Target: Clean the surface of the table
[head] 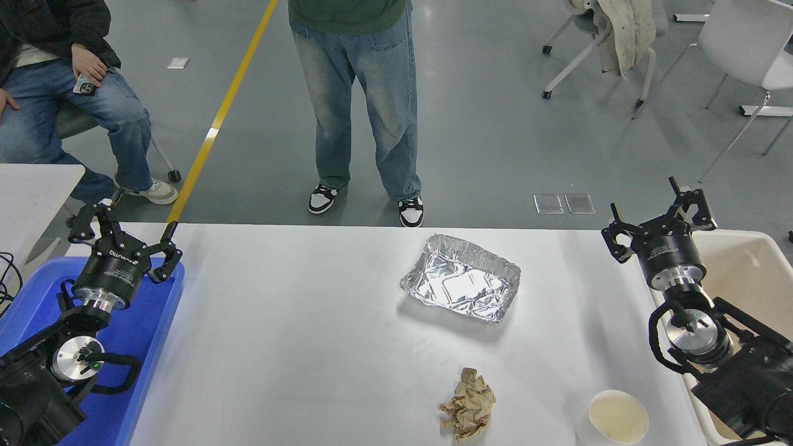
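Note:
The white table surface [297, 334] fills the middle of the head view. On it lie a crumpled foil tray [461, 286] right of centre, a crumpled ball of brown paper [468, 403] near the front, and a white paper cup [616, 418] at the front right. My right gripper [660, 217] is open and empty, raised over the table's right edge, well right of the foil tray. My left gripper [124, 234] is open and empty, parked over the blue tray at the left.
A blue plastic tray [148, 347] stands at the table's left edge, a cream bin [753, 272] at its right edge. A person in jeans [359, 105] stands at the far side, another sits at the far left. A smaller white table [31, 192] is at the left.

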Motion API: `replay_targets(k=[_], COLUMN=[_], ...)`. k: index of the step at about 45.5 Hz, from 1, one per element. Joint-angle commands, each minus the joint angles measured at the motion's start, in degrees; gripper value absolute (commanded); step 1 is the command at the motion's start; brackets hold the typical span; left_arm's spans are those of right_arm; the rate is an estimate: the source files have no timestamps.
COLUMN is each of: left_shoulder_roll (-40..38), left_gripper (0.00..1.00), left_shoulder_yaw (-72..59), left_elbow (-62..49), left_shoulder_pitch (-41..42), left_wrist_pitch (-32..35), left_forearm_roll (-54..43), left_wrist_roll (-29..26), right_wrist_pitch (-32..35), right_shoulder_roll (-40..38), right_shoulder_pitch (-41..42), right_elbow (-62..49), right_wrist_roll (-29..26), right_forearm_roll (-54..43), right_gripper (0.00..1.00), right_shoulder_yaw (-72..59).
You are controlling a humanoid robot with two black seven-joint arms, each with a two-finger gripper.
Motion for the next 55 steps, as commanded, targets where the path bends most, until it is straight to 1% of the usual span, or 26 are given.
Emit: replay_targets(k=[1,30,45,55], left_shoulder_roll=[-0.1,0.0,0.0,0.0], left_gripper=[1.00,1.00,1.00,1.00], left_shoulder_yaw=[0.0,0.0,0.0,0.0], left_elbow=[0.0,0.0,0.0,0.0], left_shoulder_pitch=[0.0,0.0,0.0,0.0], left_wrist_pitch=[-0.1,0.0,0.0,0.0], left_forearm_roll=[0.0,0.0,0.0,0.0], left_wrist_roll=[0.0,0.0,0.0,0.0], right_wrist_pitch=[0.0,0.7,0.7,0.0], right_shoulder_roll=[-0.1,-0.5,-0.8,-2.4], right_shoulder_pitch=[-0.1,-0.4,0.8,0.7], right_elbow=[0.0,0.1,0.6,4.0], right_wrist_roll=[0.0,-0.1,-0.1,-0.1], right_forearm_roll=[0.0,-0.1,-0.4,-0.7], right_gripper=[1.00,1.00,1.00,1.00], right_shoulder_yaw=[0.0,-0.1,0.1,-1.0])
